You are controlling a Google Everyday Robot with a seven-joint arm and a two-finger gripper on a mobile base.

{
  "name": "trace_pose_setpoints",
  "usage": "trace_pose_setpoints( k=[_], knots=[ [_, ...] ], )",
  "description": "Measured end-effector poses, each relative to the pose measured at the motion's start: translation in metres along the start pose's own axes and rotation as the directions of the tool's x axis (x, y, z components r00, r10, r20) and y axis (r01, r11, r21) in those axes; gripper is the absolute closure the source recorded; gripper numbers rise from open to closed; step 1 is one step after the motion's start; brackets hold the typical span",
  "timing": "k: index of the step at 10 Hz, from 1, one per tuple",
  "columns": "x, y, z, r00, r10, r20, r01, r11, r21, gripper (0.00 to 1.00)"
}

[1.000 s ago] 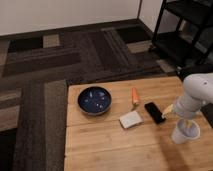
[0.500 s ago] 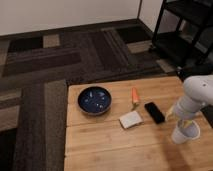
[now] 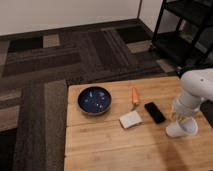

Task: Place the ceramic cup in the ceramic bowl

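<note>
Pincer (image 3: 183,119) at rim of ceramic cup (image 3: 181,128), right end of counter (image 3: 110,150); grip state: can't tell. Ceramic bowl (image 3: 95,99) well apart, to left. Risks: weak hold tips cup; phone (image 3: 155,112), white block (image 3: 131,119) and carrot (image 3: 135,95) lie btwn, so a low carry clips them.

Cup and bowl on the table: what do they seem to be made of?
The cup looks like white glazed ceramic: plain, opaque, smooth; plastic cannot be excluded. The bowl looks like glazed ceramic too: glossy dark blue with light specks and a sheen. The pincer is at the cup's rim.
</note>
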Motion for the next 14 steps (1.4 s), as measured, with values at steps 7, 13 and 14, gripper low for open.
trace_pose_setpoints(
  k=[7, 13, 14],
  knots=[
    [-0.035, 0.119, -0.054, 0.977, -0.207, -0.049, 0.213, 0.96, 0.18, 1.0],
    [-0.042, 0.152, -0.053, 0.959, -0.278, -0.056, 0.283, 0.938, 0.199, 1.0],
    [-0.042, 0.153, -0.053, 0.959, -0.279, -0.056, 0.285, 0.938, 0.199, 1.0]
  ],
)
